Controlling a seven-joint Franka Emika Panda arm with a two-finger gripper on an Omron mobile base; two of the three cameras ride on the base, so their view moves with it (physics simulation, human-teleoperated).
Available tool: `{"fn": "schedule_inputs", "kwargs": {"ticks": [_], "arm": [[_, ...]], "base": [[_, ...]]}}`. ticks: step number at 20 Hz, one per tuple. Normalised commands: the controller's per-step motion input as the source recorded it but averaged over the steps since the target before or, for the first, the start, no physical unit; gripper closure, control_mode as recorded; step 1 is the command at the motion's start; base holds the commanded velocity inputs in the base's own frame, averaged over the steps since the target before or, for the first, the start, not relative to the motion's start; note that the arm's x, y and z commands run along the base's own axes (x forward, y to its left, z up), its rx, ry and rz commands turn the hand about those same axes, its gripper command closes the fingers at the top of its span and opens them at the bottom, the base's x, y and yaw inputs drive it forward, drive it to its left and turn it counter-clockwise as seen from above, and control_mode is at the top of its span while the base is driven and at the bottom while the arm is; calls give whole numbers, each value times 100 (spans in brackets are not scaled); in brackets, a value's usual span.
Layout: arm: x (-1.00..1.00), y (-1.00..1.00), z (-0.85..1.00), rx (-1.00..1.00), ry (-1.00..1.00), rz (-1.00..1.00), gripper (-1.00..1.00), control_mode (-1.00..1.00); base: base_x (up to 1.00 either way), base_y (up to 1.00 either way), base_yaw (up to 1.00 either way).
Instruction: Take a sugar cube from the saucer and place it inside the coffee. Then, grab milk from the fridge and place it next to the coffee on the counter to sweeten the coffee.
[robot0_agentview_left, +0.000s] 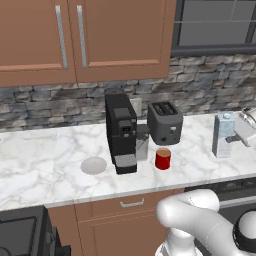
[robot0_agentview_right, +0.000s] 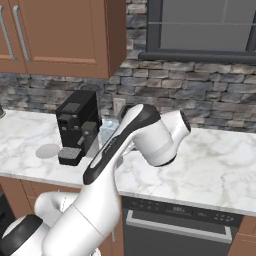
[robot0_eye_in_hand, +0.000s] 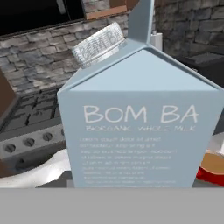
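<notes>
Hand (robot0_agentview_left: 239, 134) clamped on the milk (robot0_agentview_left: 223, 134), held upright over the table (robot0_agentview_left: 45, 165) near its right end. Further left, near the front edge: the coffee (robot0_agentview_left: 163, 159), coffee machine (robot0_agentview_left: 121, 132), then empty saucer (robot0_agentview_left: 93, 165).

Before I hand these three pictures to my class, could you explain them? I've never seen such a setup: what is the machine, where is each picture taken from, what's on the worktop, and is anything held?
The machine is a white robot arm on a driving base, in a computer-drawn kitchen. Two pictures come from cameras on the base, behind the arm to its left and to its right. The third looks out from the hand itself. On the marble counter stand a black coffee machine, a toaster, the coffee in its red cup, and a saucer. Further right, the pincer appears closed on the milk, so the carton looks huge in the hand picture.
</notes>
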Motion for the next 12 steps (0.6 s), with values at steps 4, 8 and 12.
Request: {"fn": "schedule_inputs", "kwargs": {"ticks": [4,8,12], "arm": [[43,-5,-40,0,-8,0,100,-100],[29,-13,-37,0,-6,1,100,-100],[26,-1,-40,0,-5,0,100,-100]], "base": [[0,0,0],[0,0,0],[0,0,0]]}}
